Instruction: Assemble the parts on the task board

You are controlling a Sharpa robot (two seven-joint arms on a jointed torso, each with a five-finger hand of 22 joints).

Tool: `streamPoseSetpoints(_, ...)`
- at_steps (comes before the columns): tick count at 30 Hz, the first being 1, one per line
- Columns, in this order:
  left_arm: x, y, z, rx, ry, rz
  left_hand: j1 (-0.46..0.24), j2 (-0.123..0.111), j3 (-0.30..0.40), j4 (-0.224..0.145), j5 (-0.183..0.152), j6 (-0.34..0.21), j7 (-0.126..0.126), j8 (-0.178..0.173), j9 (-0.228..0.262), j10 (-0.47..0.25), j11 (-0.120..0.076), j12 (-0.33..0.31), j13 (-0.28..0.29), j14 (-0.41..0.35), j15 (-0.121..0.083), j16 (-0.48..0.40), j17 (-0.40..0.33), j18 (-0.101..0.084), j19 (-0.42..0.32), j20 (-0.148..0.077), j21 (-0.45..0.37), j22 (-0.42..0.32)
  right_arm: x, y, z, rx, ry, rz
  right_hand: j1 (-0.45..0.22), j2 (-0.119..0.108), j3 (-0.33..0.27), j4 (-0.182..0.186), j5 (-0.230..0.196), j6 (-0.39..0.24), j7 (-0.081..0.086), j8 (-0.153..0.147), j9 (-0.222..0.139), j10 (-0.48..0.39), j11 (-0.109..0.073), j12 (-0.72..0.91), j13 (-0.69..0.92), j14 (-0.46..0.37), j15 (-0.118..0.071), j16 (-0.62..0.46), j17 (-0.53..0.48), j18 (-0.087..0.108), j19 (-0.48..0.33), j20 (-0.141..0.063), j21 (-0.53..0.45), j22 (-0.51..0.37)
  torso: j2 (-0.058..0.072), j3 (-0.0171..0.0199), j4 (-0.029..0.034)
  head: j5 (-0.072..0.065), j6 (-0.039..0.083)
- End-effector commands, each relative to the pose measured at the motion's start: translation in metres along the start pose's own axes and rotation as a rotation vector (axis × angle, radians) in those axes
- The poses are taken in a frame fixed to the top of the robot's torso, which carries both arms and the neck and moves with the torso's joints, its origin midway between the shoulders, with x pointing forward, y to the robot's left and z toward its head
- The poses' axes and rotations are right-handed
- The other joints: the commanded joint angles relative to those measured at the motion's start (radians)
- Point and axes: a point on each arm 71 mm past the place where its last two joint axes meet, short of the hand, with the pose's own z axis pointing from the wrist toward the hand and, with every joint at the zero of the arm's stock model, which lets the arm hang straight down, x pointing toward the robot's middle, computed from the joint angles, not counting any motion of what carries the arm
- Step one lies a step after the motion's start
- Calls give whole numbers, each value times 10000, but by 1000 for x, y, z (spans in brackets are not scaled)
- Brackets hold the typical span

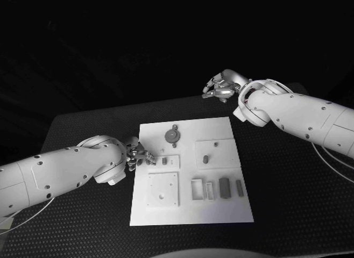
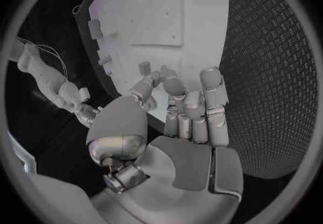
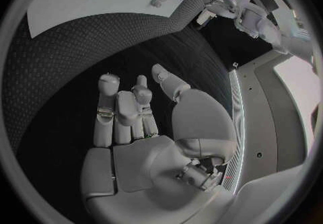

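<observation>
The board (image 1: 189, 172) lies flat in the middle of the tabletop (image 1: 293, 188). Judged from the head view, assembly is at an early stage: most parts appear to lie loose or in their trays, and none can be confirmed as seated.

Count on the board, head view:
- One round part (image 1: 173, 135) with tabs, at the far end.
- Two square plates: a large one (image 1: 163, 188) near the left edge, a larger one (image 1: 206, 153) right of centre.
- One small block (image 1: 167, 159) just beside the left robot hand.
- Two open frames (image 1: 197, 189) and two solid blocks (image 1: 224, 188) in a row on the near right.

The left robot hand (image 1: 138, 156) rests over the board's left edge, fingers (image 2: 202, 95) bent down onto its surface; they have closed, most likely on a small part. The right robot hand (image 1: 220, 88) hovers beyond the board's far right corner, well apart from it, fingers loosely spread and grasping nothing.
</observation>
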Motion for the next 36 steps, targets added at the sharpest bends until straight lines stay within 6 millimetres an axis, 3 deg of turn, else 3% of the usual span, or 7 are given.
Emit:
streamPoseSetpoints(1, 1, 4, 1, -112, 319, 201, 703, 597, 420, -441, -30, 53, -5, 68, 26, 37, 7, 4, 5, 53, -40, 3, 9, 152, 52, 31, 40, 193, 1, 1, 0, -90, 76, 9, -80, 10, -1, 42, -33, 31, 101, -40, 9, -16, -12, -3, -12, -19, -45, -38, 10, 270, 2, -52, -36, 187, -1, 3, 208, -1, -4)
streamPoseSetpoints(23, 2, -4, 1, 122, 93, 629, 766, 546, 439, -455, -101, 61, -7, 67, 53, 47, 5, 7, 3, 56, -38, 12, 18, 142, 58, 41, 49, 192, 1, 1, 0, -99, 77, 12, -90, 10, -3, 47, -33, 30, 101, -43, 14, -15, -12, -3, -13, -18, -45, -40, 11, 270, 4, -51, -38, 188, 2, 17, 201, -9, -33)
streamPoseSetpoints(36, 2, -5, 5, 7, 222, 951, 844, 534, 461, -463, 55, 126, -26, 100, 114, 93, -10, 18, 4, 87, -50, 33, 31, 131, 91, 51, 73, 192, 1, 2, 0, -109, 87, 15, -88, 9, -1, 45, -32, 30, 101, -44, 16, -15, -13, -3, -13, -18, -45, -40, 12, 270, 5, -52, -39, 188, -4, 15, 196, -18, -50)
